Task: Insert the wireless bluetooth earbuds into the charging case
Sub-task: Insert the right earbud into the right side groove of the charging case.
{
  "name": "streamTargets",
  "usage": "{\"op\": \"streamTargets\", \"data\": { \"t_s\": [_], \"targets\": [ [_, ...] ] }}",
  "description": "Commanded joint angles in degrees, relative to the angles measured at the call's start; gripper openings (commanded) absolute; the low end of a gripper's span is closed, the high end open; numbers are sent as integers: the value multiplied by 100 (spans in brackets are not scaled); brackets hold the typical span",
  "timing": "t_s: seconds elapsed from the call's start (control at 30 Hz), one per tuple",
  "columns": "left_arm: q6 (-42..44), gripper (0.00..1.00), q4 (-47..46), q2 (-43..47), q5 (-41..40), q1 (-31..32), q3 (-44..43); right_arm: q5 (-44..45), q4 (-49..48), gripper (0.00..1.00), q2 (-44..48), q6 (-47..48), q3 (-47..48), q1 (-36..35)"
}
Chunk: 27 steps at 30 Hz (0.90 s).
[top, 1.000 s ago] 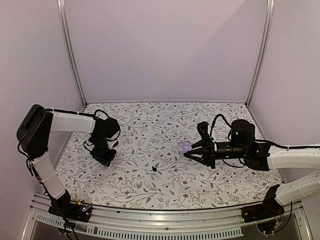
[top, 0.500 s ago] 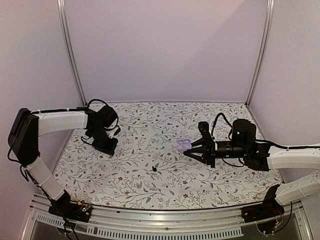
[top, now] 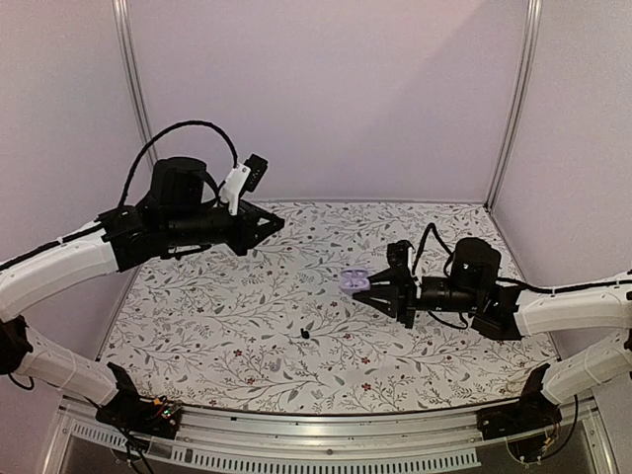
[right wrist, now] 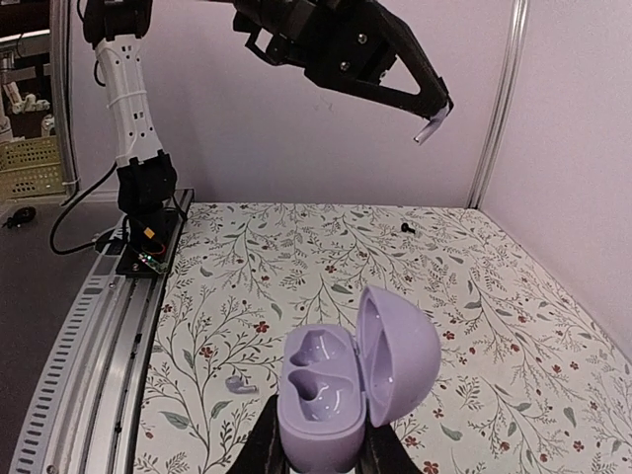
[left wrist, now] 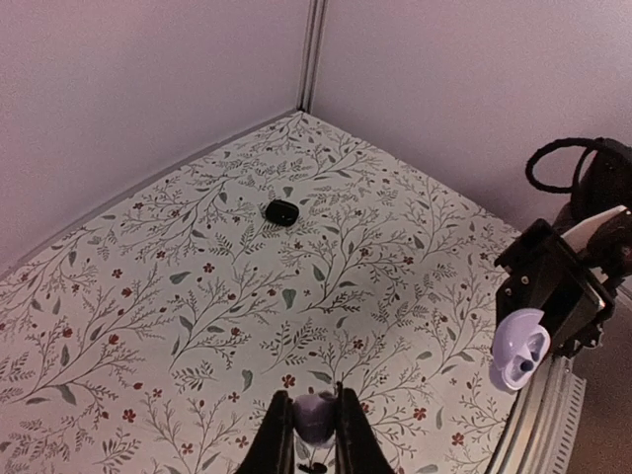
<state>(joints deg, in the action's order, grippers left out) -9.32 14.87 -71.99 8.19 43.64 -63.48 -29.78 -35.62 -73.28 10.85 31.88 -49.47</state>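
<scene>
We count one open lavender case (right wrist: 346, 380), clamped in right gripper (top: 375, 289); one earbud (left wrist: 314, 420) pinched in left gripper (left wrist: 313, 400), second earbud (top: 305, 334) on cloth (top: 247, 316).

Soft, even, pinkish-lavender light, faint shadows, sharp focus, slight wide-angle bending at edges.

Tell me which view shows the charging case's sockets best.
Right wrist: the open charging case fills the foreground, both sockets empty. Top external shows a tiny lavender blob; left wrist shows it small, side-on.
</scene>
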Motion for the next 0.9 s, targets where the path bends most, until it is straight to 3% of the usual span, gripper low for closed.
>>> {"op": "streamTargets", "data": {
  "t_s": [0.0,0.3,0.6,0.87],
  "targets": [
    [316,4,-1123,19,141,569,217,433,-570,0,-118,679,65,-216],
    [491,4,-2215,42,-84,1297,524,1204,-794,0,-294,598,274,-337],
    [304,3,-3106,-265,-545,1550,796,1665,-776,0,-614,-495,629,-397],
    [513,3,-3256,-680,-801,1859,650,1793,-690,0,-710,-936,733,-477]
  ]
}}
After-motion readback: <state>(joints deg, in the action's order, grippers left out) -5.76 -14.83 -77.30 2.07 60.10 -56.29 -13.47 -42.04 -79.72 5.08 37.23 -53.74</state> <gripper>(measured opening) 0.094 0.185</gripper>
